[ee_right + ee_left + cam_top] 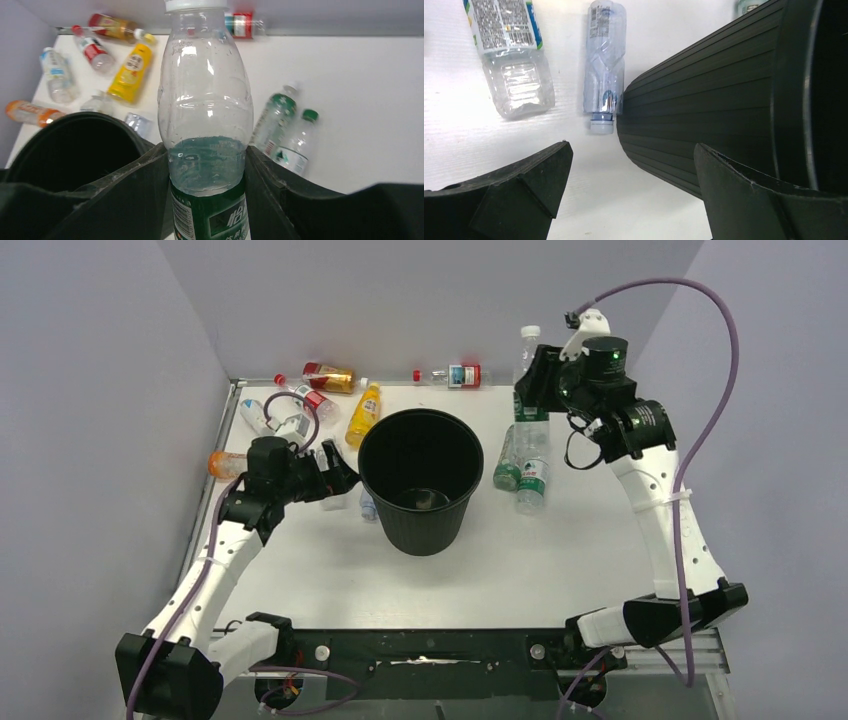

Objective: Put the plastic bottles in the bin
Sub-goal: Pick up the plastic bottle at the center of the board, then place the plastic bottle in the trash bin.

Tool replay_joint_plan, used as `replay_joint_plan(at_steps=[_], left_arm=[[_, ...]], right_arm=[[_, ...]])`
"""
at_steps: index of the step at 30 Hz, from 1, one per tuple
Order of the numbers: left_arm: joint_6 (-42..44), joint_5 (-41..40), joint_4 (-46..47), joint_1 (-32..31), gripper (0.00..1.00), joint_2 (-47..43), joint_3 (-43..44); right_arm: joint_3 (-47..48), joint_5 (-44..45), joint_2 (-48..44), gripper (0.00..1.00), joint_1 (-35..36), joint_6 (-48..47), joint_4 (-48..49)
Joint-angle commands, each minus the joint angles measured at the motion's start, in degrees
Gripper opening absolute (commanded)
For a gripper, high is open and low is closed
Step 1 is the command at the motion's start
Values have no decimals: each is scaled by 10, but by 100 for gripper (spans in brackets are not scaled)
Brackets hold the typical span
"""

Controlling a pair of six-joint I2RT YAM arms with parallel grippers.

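Observation:
The black bin stands mid-table. My right gripper is raised to the right of the bin, shut on a clear plastic bottle with a green label and white cap. In the right wrist view the fingers press its sides just above the label, with the bin lower left. My left gripper is open and empty beside the bin's left wall. A clear bottle with a pale blue cap lies ahead of it against that wall, with a blue-white labelled bottle to its left.
Two green-label bottles lie right of the bin. Yellow, amber, red-label and orange bottles lie at the back left. One red-label bottle rests by the back wall.

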Motion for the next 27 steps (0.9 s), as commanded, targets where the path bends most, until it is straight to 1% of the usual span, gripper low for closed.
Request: replay_joint_plan(at_steps=[1, 4, 6, 12, 16, 17, 19, 20, 22, 24, 25, 27], left_arm=[[-5, -9, 19, -2, 95, -18, -8], [-6, -11, 21, -3, 95, -23, -12], [-5, -12, 23, -4, 95, -29, -15], [-3, -25, 13, -5, 95, -38, -13], [-6, -26, -1, -5, 95, -37, -4], [-6, -25, -5, -5, 95, -37, 0], [-6, -24, -16, -5, 95, -37, 9], [-6, -22, -24, -5, 95, -37, 15], [-6, -21, -36, -5, 95, -39, 23], [-5, -17, -49, -5, 95, -39, 32], [-3, -16, -56, -4, 95, -40, 37], [1, -14, -73, -5, 95, -37, 49]], right_arm=[[88, -15, 51, 47, 65, 8, 19], [131, -16, 78, 47, 114, 5, 44], [143, -17, 93, 47, 141, 1, 62], [147, -21, 130, 47, 206, -10, 115], [151, -16, 151, 47, 240, -18, 118], [149, -16, 155, 49, 248, -20, 117], [143, -9, 159, 57, 262, -24, 111], [137, -4, 159, 62, 271, -25, 108], [123, 7, 151, 82, 284, -25, 102], [106, 17, 139, 91, 293, -24, 98], [101, 21, 132, 99, 296, -21, 96], [101, 22, 119, 98, 298, -16, 88]])
